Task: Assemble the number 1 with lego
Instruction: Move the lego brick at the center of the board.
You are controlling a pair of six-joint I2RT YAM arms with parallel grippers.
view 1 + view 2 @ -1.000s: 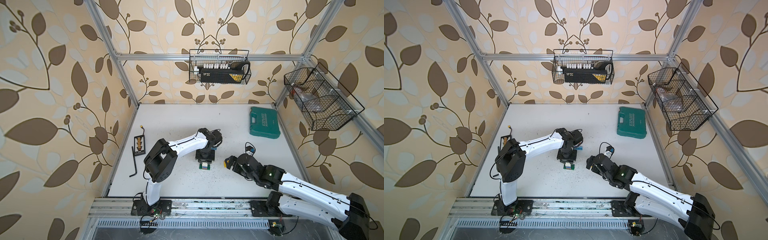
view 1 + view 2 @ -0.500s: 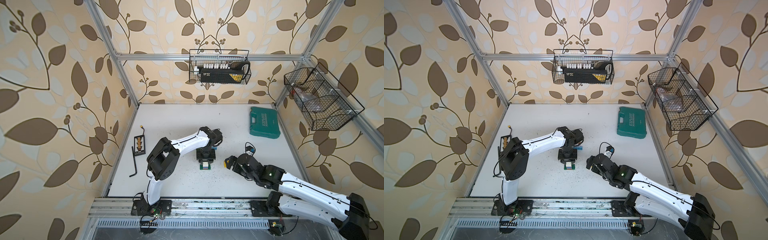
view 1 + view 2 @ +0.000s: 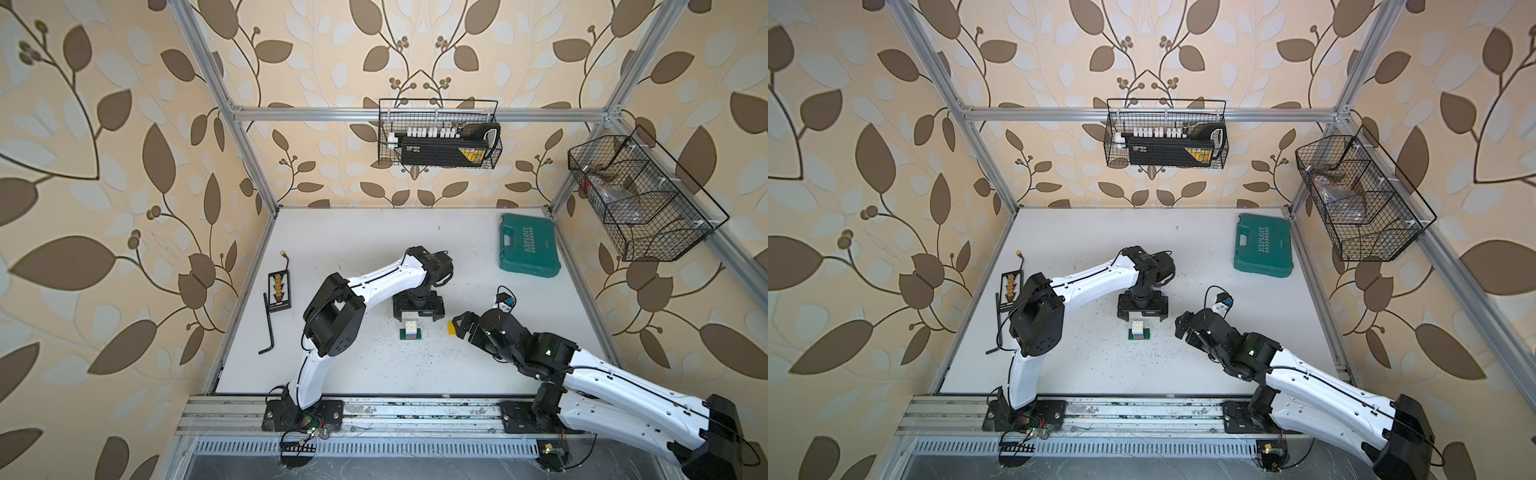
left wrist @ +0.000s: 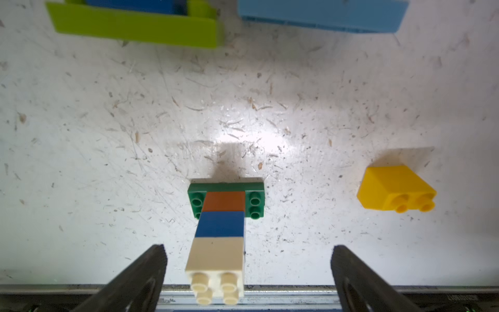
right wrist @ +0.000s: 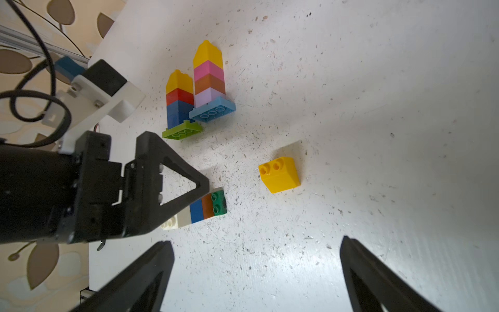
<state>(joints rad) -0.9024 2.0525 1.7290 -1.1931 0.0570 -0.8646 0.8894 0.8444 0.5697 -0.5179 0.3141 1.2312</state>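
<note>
The left pincer [image 4: 248, 250] stands spread, one finger on either side of the white brick [image 4: 216, 256] that tops the stack [image 4: 220, 224] of green base, brown and blue; it pinches nothing. The right pincer [image 5: 256, 241] is spread too and empty, with the loose yellow brick [image 5: 279, 175] just ahead of it. Judging by the two yellow-capped towers [image 5: 209, 78] beyond, only that cap seems left to fit

The lime-green long plastic brick [image 4: 135, 25] and light-blue long plastic brick [image 4: 321, 14] are blurred and cut off by the left wrist view's edge, so only their near sides show.
</note>
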